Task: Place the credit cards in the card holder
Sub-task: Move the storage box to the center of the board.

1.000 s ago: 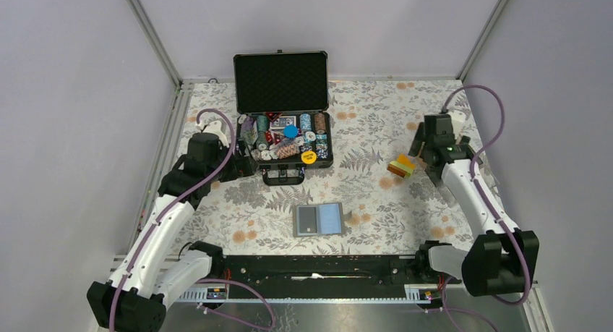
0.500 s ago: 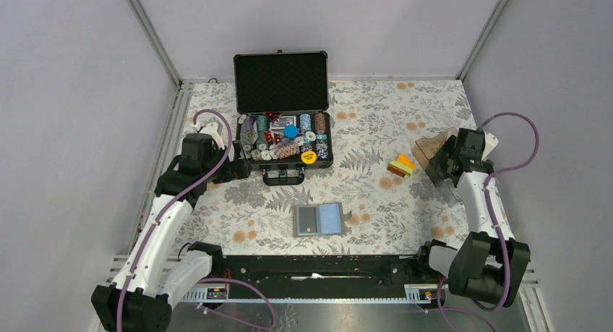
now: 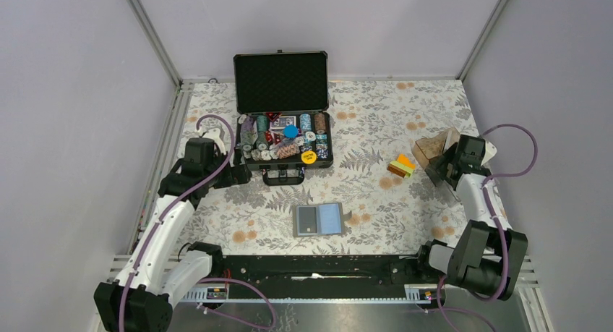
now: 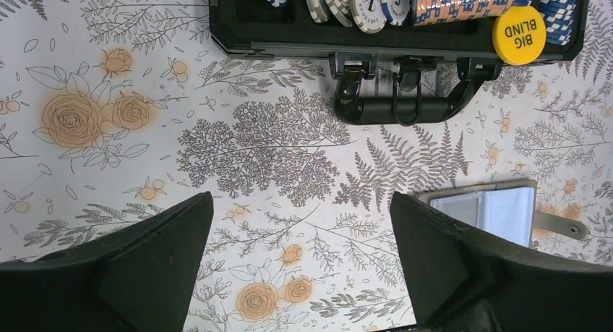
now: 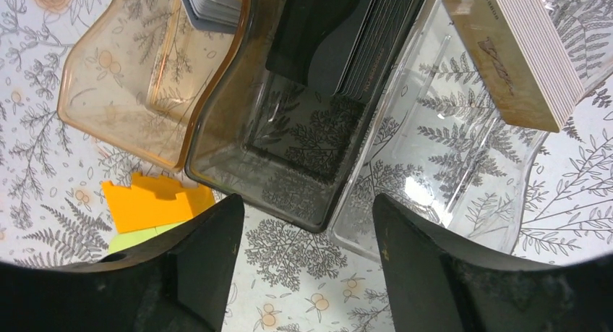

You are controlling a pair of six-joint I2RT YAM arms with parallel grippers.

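left hand (image 4: pixel 300 202) and right hand (image 5: pixel 305 199) both agape, empty

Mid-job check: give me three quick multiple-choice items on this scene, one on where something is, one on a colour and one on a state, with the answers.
1. Where are the credit cards?
A. Inside the card holder
B. On top of the acrylic boxes
C. On the tablecloth beside the acrylic boxes

2. What colour are the cards in the middle box?
A. Orange
B. Blue
C. Black

3. How is the card holder?
A. Folded shut
B. Lying open
C. Standing on edge

Answers:
1 A: the cards stand inside the holder's acrylic boxes.
2 C: black shows in the right wrist view.
3 B: its boxes are open at the top.
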